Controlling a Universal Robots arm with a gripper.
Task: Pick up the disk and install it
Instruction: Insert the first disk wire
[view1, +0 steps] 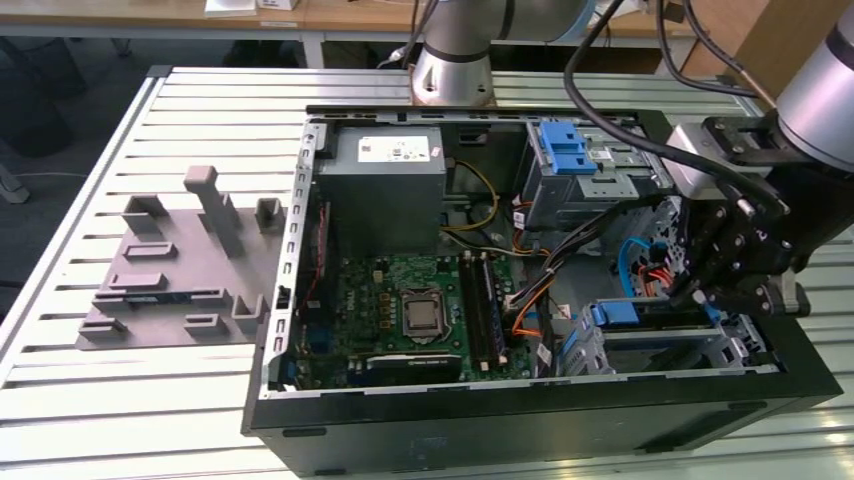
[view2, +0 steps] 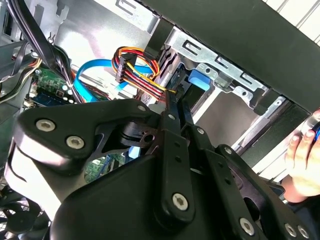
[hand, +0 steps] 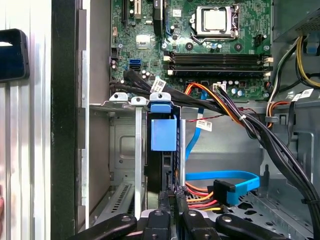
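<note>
The disk (view1: 647, 322) sits in the lower drive cage (view1: 741, 350) of the open computer case, at the exterior view's right. Its blue carrier tab (hand: 164, 132) faces the motherboard, and its dark body (hand: 159, 170) stands edge-on between the cage rails. In the second wrist view the same blue tab (view2: 200, 79) lies just beyond the fingertips. My gripper (view1: 697, 292) hangs over the cage. In both wrist views its black fingers (hand: 166, 202) are drawn together, narrower than the disk, and rest at the disk's near end (view2: 172, 107). I cannot tell whether they pinch anything.
Cable bundles (hand: 225, 107) and a blue data cable (hand: 225, 177) run beside the cage. The case also holds the motherboard (view1: 400, 310), a grey power supply (view1: 387, 190) and an upper bay with a blue latch (view1: 567, 150). A grey fixture (view1: 174, 270) lies outside. A hand (view2: 305, 160) is near the case wall.
</note>
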